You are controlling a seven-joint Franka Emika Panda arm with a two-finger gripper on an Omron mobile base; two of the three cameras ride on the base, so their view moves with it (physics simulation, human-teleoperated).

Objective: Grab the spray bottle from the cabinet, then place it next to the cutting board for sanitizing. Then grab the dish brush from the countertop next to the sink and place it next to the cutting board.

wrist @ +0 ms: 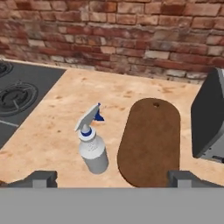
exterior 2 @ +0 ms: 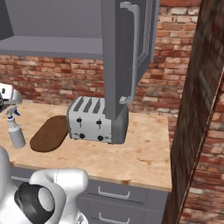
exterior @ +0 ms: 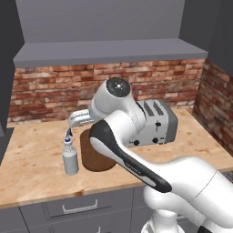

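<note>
A: Desk (exterior: 36,150) of pale speckled wood fills the middle of the left base view, grey drawers (exterior: 77,207) along the lower edge, red brick wall (exterior: 54,86) behind and a grey cabinet (exterior: 109,50) shelf across the top.

B: And the right base view?

A: There the cabinet door (exterior 2: 129,57) with its long curved handle hangs at upper centre, in front of a silver toaster (exterior 2: 94,120). A brick side wall runs down the right edge. The hand view adds a black stove (wrist: 22,94) at its left edge.

B: Where is the spray bottle?

A: The spray bottle (exterior: 70,157) stands upright on the desk, just left of the cutting board (wrist: 151,140) and apart from it. In the left base view the arm hides most of the board.

B: And the claw?

A: The claw (wrist: 113,177) hangs above the bottle, fingers spread wide, clamped on nothing. In the hand view its fingertips (wrist: 41,178) sit at the lower left and lower right, with the bottle and the near end of the board just above the space between them.
</note>
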